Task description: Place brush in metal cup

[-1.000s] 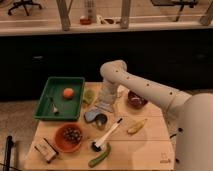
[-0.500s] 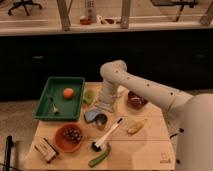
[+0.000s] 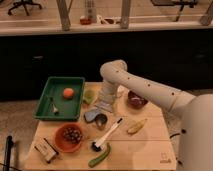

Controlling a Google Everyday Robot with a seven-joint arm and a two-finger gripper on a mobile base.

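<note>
end effector (image 3: 94, 115) — low, just beside metal cup (image 3: 102, 122) | brush (image 3: 111, 131) — flat on table (image 3: 150, 146), handle near metal cup

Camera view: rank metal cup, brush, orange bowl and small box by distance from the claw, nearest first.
The claw hangs over the middle of the table.
1. Metal cup: right by the claw, on its near side.
2. Brush: lying toward the front edge, slightly right.
3. Orange bowl: front left.
4. Small box: front-left corner, farthest.

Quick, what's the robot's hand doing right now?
Gripper: at the metal cup, not holding the brush; open or closed cannot be told.
</note>
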